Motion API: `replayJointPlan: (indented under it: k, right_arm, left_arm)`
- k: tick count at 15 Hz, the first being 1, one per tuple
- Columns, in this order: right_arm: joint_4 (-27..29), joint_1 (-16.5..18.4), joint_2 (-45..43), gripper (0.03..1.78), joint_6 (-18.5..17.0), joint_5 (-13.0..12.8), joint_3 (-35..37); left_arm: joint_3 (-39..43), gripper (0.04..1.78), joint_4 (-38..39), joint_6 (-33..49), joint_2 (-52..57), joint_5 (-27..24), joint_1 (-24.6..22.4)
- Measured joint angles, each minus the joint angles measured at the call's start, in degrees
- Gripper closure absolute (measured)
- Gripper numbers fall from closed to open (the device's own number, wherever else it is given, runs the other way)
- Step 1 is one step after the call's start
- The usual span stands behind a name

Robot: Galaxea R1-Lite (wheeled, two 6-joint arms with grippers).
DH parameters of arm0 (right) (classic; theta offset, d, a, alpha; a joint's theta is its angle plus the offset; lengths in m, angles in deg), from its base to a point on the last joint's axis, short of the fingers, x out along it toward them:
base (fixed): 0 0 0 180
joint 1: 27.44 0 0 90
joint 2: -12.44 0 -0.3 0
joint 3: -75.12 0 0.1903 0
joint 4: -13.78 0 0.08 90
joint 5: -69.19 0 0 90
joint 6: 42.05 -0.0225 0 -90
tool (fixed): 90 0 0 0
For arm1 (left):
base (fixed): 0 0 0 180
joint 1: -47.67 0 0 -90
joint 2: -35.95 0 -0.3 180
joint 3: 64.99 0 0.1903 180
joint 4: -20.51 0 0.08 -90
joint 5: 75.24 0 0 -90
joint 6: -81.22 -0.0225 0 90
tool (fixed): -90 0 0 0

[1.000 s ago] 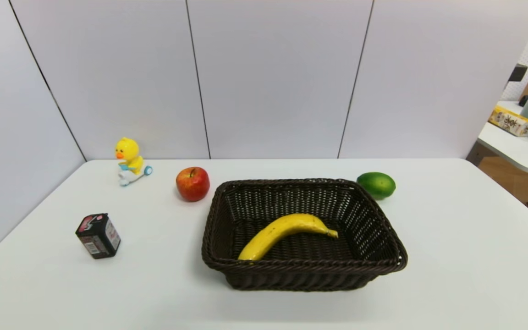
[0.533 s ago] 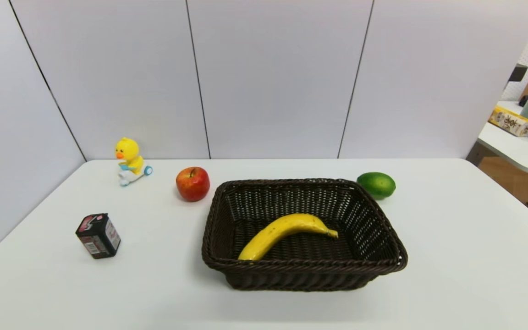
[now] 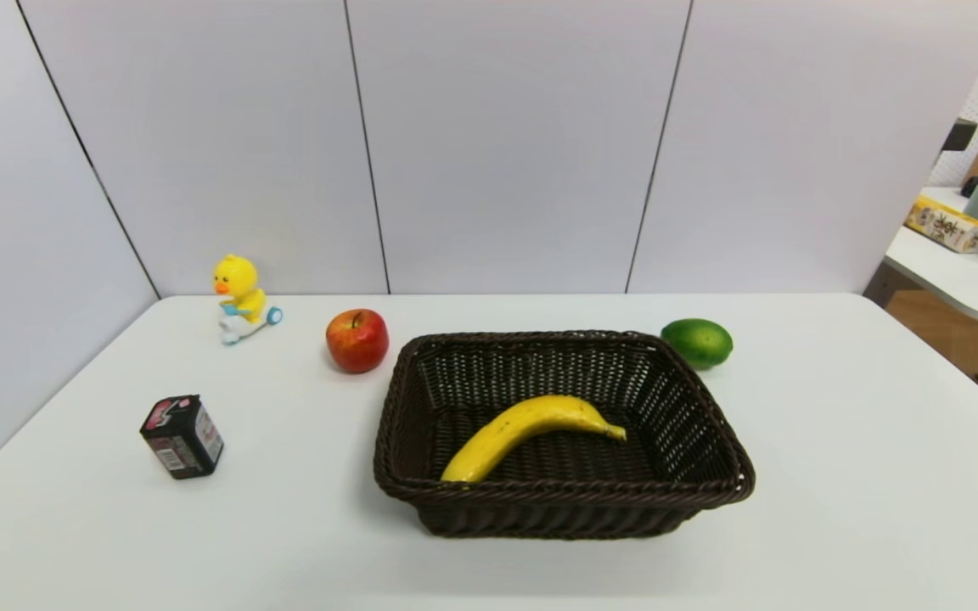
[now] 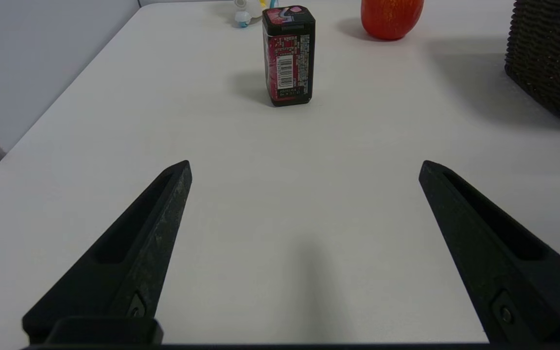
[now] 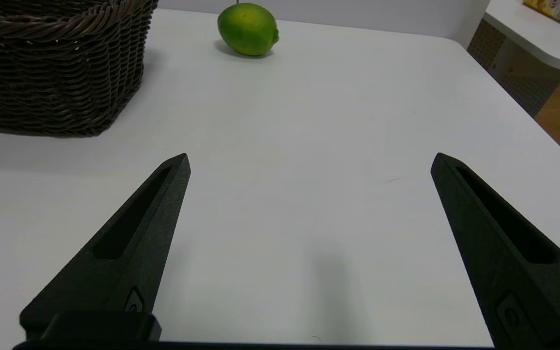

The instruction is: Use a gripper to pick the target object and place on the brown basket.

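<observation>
The yellow banana [image 3: 531, 431] lies inside the dark brown wicker basket [image 3: 710, 488] in the middle of the white table. Neither arm shows in the head view. My left gripper [image 4: 304, 165] is open and empty, low over the table near its front left, facing the black and red box. My right gripper [image 5: 309, 158] is open and empty over the front right of the table. The basket's outer wall shows in the left wrist view [image 4: 552, 63] and in the right wrist view [image 5: 56, 73]. The banana is hidden in both wrist views.
A red apple [image 3: 357, 340] sits left of the basket, a green lime [image 3: 697, 342] at its back right. A yellow duck toy [image 3: 241, 299] stands at the back left. A black and red box [image 3: 182, 436] stands at the left. A side table [image 3: 964, 271] is at the right.
</observation>
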Motion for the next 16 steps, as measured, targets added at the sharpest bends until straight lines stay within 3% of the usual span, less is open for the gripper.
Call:
replayJointPlan:
  k: [4, 16]
  right_arm:
    - [0.13, 0.0, 0.0, 0.1, -1.46, -0.17, 0.0]
    - [0.13, 0.0, 0.0, 0.1, -1.44, -0.22, -0.02]
  left_arm:
    - [0.0, 0.13, 0.0, 0.0, 0.0, 0.0, 0.02]
    - [0.0, 0.13, 0.0, -0.02, 0.0, 0.0, 0.0]
